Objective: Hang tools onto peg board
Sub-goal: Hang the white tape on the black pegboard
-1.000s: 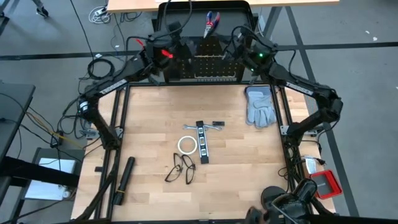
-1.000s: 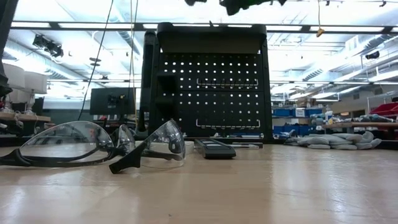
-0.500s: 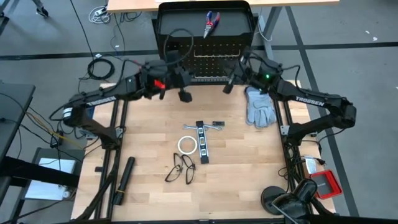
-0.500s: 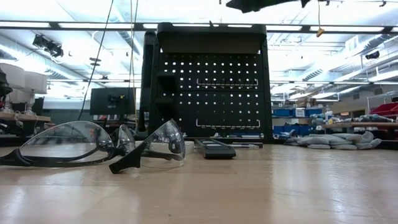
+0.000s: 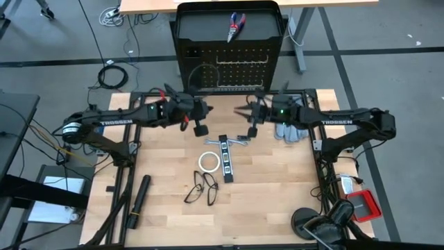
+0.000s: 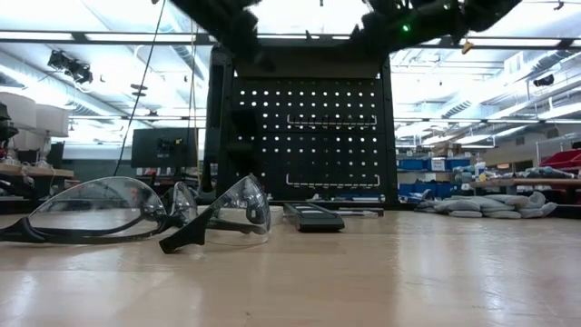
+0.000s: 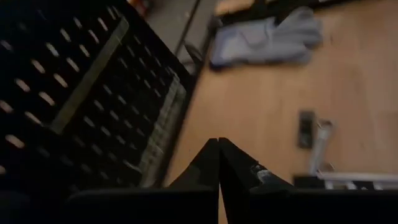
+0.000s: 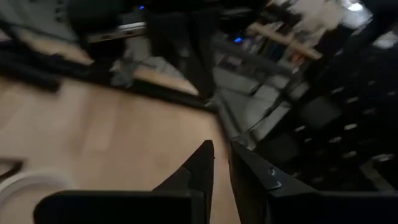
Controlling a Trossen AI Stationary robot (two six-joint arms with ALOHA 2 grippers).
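The peg board stands upright at the table's far edge. The red-and-blue pliers lie on its top shelf. On the wood lie a silver wrench, a black strip with white squares, a white tape ring and one pair of black-framed glasses. My left gripper hangs shut above the table, left of the wrench; its fingertips meet. My right gripper hangs above the wrench's right side, with a narrow gap between its fingertips and nothing in it.
Grey gloves lie at the far right, partly under my right arm. A long black cylinder lies at the near left. The glasses fill the low view's foreground. Bare wood lies to the right of the strip.
Both arms have come down from high in front of the peg board and swung toward the table's near side. They now hang over the far half of the table, on either side of the wrench. Nothing on the table has moved.
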